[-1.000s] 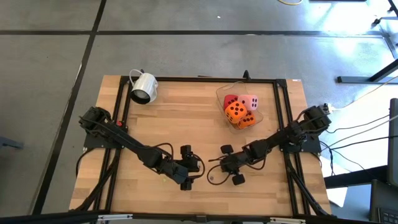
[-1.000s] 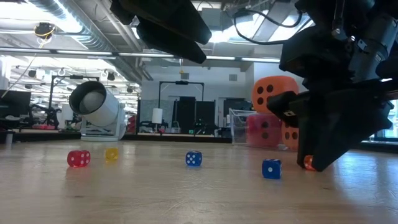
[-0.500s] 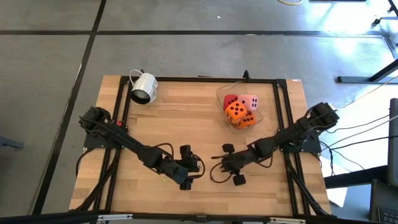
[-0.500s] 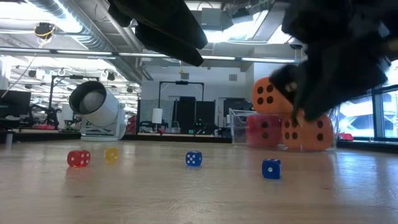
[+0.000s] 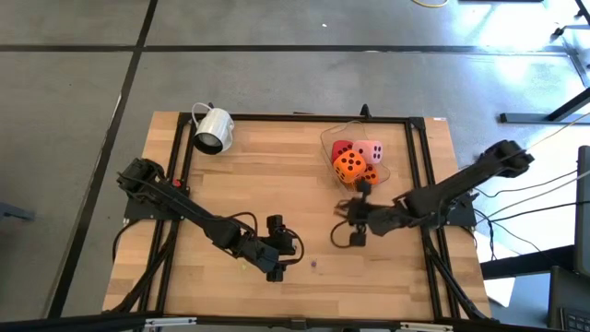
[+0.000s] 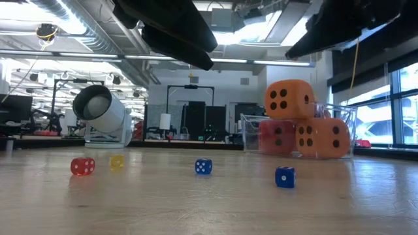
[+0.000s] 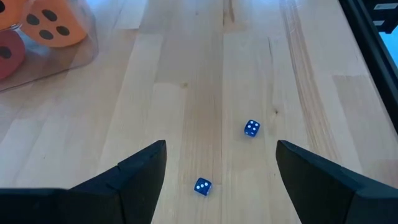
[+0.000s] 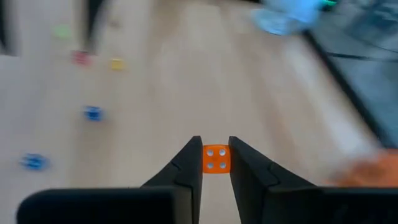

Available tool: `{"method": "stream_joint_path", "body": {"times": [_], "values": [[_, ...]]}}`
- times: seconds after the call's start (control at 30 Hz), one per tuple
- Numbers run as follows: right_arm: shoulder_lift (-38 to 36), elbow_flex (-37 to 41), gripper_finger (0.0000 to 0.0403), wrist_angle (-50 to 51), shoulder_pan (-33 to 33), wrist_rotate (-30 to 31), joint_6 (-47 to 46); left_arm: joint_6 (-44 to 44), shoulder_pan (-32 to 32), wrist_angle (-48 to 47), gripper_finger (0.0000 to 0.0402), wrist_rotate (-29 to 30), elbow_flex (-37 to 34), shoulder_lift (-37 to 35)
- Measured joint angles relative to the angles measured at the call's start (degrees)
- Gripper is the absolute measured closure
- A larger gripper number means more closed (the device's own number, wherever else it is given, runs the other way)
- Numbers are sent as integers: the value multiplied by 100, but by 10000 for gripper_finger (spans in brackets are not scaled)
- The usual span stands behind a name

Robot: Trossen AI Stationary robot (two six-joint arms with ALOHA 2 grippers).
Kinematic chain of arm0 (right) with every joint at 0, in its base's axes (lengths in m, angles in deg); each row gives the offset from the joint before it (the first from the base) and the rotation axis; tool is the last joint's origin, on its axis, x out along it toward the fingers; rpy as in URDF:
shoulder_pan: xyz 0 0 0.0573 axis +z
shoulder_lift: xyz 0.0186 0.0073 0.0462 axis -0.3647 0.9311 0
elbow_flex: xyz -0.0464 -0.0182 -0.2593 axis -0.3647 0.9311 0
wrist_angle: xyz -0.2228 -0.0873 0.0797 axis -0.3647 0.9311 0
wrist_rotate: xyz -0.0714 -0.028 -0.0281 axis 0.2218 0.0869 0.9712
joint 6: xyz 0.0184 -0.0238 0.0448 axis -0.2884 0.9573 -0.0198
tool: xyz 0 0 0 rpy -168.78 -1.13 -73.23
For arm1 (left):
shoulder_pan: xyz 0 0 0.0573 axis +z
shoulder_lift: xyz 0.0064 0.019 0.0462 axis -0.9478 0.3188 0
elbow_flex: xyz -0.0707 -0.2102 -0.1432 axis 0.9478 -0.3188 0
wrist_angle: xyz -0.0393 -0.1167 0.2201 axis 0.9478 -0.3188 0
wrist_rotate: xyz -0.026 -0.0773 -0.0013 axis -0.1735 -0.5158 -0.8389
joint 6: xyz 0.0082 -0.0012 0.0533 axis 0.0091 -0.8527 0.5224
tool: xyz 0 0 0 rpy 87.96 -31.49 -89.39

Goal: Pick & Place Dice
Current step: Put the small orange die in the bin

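Small orange die (image 8: 216, 158) pinched between right tool (image 8: 216, 163) fingers, above the table (image 5: 277, 184).

You get even, bright overhead light on the table (image 5: 277, 175), with glare washing out the floor (image 5: 516, 28) toward one o'clock. In the low view, ceiling lights (image 6: 255, 32) glow at twelve o'clock and both arms are dark silhouettes. The right wrist view is motion-blurred; only the small orange die (image 8: 216, 158) looks sharp.
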State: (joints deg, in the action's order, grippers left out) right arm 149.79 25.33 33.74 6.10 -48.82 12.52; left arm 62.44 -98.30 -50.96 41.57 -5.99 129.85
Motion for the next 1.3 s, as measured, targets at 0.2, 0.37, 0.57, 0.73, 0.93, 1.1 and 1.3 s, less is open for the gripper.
{"method": "stream_joint_path", "body": {"times": [0.2,0.37,0.57,0.73,0.93,1.1,1.3], "values": [[-768,-2,343,1407,-1,966,-669,-2,0,-12,107,-83,0,0],[-1294,-2,334,2443,-2,1500,-1293,-4,0,-35,107,-103,0,0],[-1532,-4,343,3373,-38,1863,-2041,-3,-1,-51,107,-101,0,0],[-1466,-3,337,4096,-266,1902,-2546,0,0,-63,107,-94,0,0],[-1390,-4,336,4172,-532,2020,-2616,42,0,-68,107,-60,0,0],[-1315,280,339,3950,-671,1977,-2614,37,0,-70,107,-46,0,0],[-1314,926,336,3438,-788,1920,-2463,42,0,-70,107,-80,0,0]]}}
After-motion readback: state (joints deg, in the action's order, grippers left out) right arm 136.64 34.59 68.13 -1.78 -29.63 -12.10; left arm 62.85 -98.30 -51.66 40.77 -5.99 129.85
